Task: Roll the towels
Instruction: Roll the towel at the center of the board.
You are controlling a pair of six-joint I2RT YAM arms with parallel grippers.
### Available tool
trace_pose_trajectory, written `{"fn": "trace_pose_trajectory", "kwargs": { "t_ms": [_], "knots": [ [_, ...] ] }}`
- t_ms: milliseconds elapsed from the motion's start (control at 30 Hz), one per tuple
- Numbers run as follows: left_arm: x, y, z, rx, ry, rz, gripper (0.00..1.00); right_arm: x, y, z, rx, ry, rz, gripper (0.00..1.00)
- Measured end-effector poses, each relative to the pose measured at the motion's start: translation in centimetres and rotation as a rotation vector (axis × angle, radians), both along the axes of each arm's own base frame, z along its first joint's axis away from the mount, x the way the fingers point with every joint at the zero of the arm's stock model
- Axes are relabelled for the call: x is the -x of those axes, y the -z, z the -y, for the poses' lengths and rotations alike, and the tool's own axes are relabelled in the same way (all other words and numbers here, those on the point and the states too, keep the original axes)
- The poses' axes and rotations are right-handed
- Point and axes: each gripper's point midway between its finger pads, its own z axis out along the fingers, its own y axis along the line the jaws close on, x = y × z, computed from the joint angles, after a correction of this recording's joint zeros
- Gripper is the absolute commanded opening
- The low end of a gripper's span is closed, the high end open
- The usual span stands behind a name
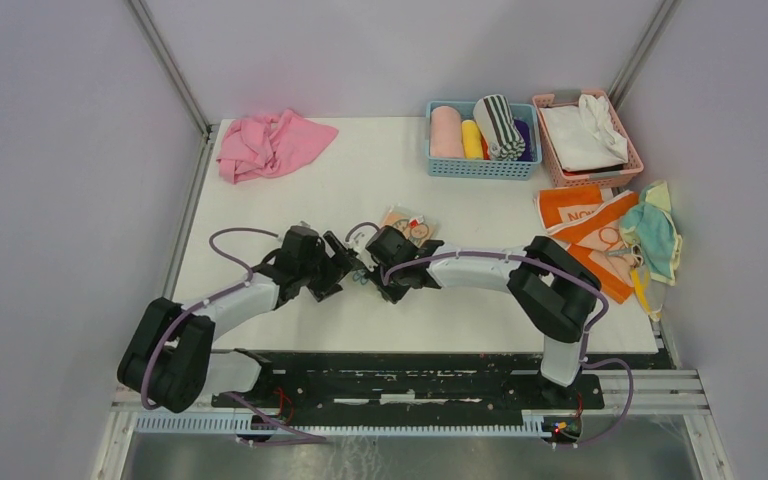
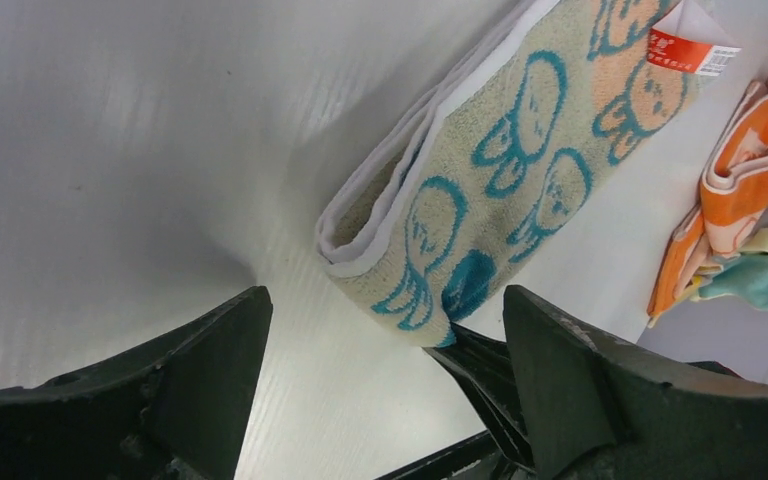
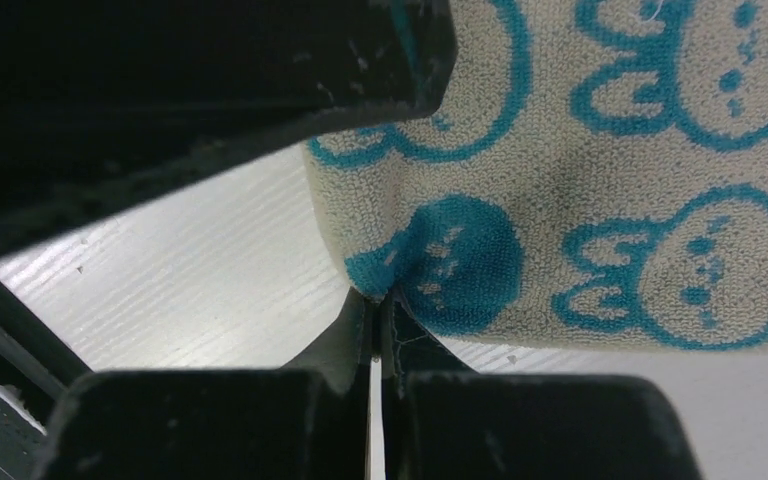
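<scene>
**Corner pinch, slip risk**

My right gripper is clamped on the very corner of the bunny towel. My left gripper is spread wide, with the towel's end just ahead of it. Risk: so thin a bite may slip, or catch one layer and unfold the towel. Far beyond my jaws, the blue basket holds rolled towels. The pink basket holds white cloths.

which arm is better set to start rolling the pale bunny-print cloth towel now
Right. The right gripper is shut on a corner of the pale cloth towel with teal bunny prints, so it could likely begin the roll. The left gripper stands open beside that end, holding nothing.
</scene>
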Motion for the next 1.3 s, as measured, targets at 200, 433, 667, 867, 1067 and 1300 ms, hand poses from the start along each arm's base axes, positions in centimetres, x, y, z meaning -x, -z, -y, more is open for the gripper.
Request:
{"fn": "trace_pose_trajectory", "kwargs": {
  "t_ms": [200,433,667,867,1067,1300],
  "knots": [
    [0.3,1.2,0.6,0.011,-0.061,-0.048,0.73,0.1,-0.1,-0.4,-0.037,0.054,-0.016,0.0],
    [-0.8,2.0,0.9,0.022,-0.126,-0.056,0.45,0.4,0.0,-0.9,-0.072,0.067,-0.036,0.0],
    [-1.8,3.1,0.8,-0.011,-0.16,-0.08,0.03,1.0,-0.1,-1.2,-0.115,0.065,-0.069,0.0],
    [-1.2,3.0,-0.1,-0.054,-0.167,-0.091,0.21,1.2,-0.4,-1.3,-0.187,0.075,-0.153,0.0],
    [-0.6,2.4,-2.6,-0.133,-0.19,-0.081,0.57,1.7,-0.9,-1.1,-0.294,0.118,-0.324,0.01],
    [-0.7,-1.0,-4.7,-0.141,-0.198,0.043,0.79,1.1,-1.0,-1.2,-0.439,0.222,-0.57,0.0]
  ]
}}
